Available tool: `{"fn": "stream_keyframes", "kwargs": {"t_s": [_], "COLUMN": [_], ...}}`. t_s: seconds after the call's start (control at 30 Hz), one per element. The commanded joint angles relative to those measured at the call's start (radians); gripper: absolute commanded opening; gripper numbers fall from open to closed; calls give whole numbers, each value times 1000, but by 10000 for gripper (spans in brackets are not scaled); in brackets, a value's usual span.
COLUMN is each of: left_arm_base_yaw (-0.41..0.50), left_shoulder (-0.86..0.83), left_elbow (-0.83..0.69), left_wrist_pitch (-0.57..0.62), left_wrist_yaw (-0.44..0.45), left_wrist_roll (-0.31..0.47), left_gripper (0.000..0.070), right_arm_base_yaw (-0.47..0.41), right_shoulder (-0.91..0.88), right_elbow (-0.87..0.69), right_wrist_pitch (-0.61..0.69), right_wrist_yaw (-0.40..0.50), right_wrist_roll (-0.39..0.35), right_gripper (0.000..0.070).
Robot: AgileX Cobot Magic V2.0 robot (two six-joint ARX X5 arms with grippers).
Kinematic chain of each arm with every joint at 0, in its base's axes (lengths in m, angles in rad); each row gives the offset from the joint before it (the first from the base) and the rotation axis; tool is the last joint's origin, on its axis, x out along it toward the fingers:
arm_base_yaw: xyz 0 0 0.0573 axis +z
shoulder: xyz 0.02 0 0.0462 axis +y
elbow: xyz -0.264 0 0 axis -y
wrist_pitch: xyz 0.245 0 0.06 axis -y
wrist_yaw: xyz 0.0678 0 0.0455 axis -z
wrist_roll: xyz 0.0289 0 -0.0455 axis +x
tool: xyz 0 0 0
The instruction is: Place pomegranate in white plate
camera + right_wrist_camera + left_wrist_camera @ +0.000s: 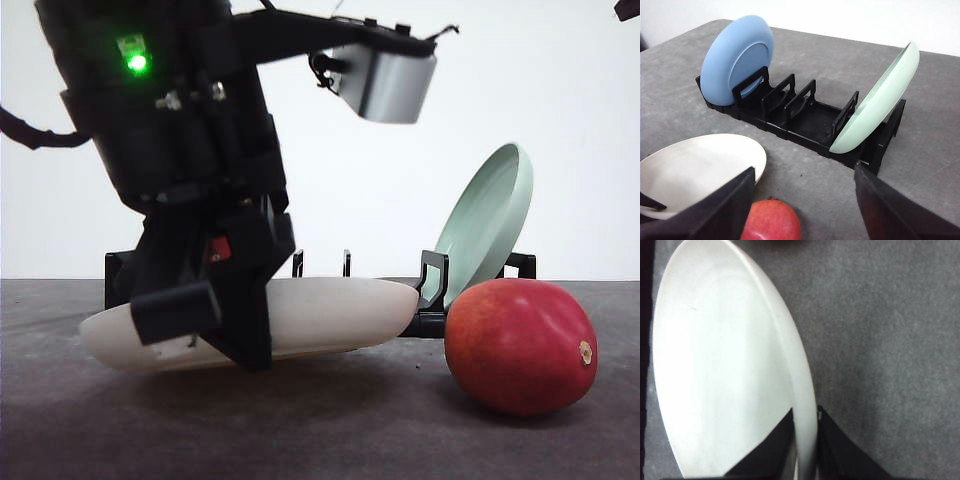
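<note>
The white plate (320, 312) lies low over the dark table, tilted, its right edge higher. My left gripper (238, 335) is shut on its near rim; in the left wrist view the black fingers (772, 452) pinch the white plate (715, 370) rim on both sides. The pomegranate (520, 345), red with a tan stem spot, rests on the table just right of the plate and apart from it. My right gripper (804, 175) hangs open above the table, and the pomegranate (771, 221) shows between its fingers (715, 210), beside the white plate (700, 162).
A black dish rack (805, 112) stands behind, holding a blue plate (737, 57) at one end and a leaning pale green plate (875, 105) at the other. The green plate (488, 220) tilts over the table just behind the fruit. The left arm fills the front view's left side.
</note>
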Motion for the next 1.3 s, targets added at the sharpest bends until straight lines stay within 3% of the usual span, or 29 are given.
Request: {"fn": "stream_keyframes", "kwargs": {"t_s": [0.0, 0.1, 0.17, 0.33, 0.5, 0.7, 0.9, 1.27], "left_arm_base_yaw": [-17, -19, -19, -12, 43, 185, 368, 678], "left_shoulder": [19, 18, 18, 1, -79, -228, -381, -617], "left_elbow": [6, 12, 14, 27, 38, 38, 36, -61], "left_wrist_pitch": [2, -5, -9, -68, -122, -114, -78, 66], "left_wrist_yaw": [8, 8, 11, 78, 248, 409, 431, 431], "left_wrist_roll": [-8, -42, -62, -131, -254, -384, -440, -442], "left_gripper": [111, 284, 361, 443, 443, 442, 435, 435], "right_arm_base_yaw": [5, 5, 5, 5, 5, 5, 5, 5], "right_shoulder": [2, 2, 2, 2, 2, 2, 2, 2], "right_elbow": [16, 16, 16, 16, 16, 16, 16, 16], "right_wrist_pitch": [10, 10, 10, 10, 10, 10, 9, -17], "right_wrist_yaw": [-1, -1, -1, -1, 0, -1, -1, -7], "right_wrist_roll": [3, 3, 3, 3, 3, 3, 3, 52], "right_gripper": [399, 399, 399, 399, 399, 399, 399, 400]}}
